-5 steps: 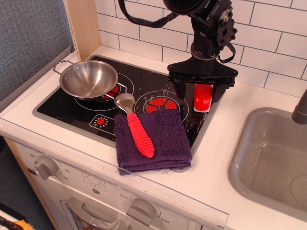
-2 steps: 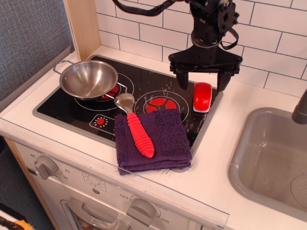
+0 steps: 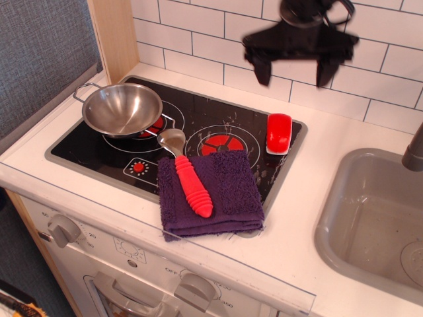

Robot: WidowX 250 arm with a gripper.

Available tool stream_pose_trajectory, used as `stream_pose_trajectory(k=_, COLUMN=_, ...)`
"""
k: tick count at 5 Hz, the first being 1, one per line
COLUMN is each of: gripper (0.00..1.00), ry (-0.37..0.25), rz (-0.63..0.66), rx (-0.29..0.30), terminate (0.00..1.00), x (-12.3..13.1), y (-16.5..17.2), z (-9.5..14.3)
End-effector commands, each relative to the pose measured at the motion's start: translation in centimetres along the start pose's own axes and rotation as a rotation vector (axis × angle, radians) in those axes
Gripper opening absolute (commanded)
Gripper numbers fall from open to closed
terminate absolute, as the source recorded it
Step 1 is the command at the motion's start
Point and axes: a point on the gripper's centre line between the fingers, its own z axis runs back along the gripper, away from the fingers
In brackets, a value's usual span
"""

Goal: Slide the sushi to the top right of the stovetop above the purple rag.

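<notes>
The sushi (image 3: 278,133), a small block with a glossy red top over a white base, lies at the top right corner of the black stovetop (image 3: 198,115), just above the purple rag (image 3: 218,191). The rag lies on the stovetop's front right part. My gripper (image 3: 293,74) is open and empty, raised well above the sushi in front of the tiled wall, with its two black fingers spread wide apart. It touches nothing.
A red-handled metal spoon (image 3: 188,178) lies on the rag. A steel pan (image 3: 122,109) sits on the left burner. A grey sink (image 3: 373,221) lies to the right. A wooden post (image 3: 115,36) stands at the back left.
My gripper opened around the sushi, let it go, and rose straight up away from it. The sushi stays at the stovetop's top right corner.
</notes>
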Motion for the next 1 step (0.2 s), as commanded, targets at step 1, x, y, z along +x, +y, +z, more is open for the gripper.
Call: stream_pose_trajectory(k=1, gripper=1.00, ry=-0.051, rz=0.013, rx=-0.029, terminate=1.00, x=0.10, y=-0.22, z=1.95)
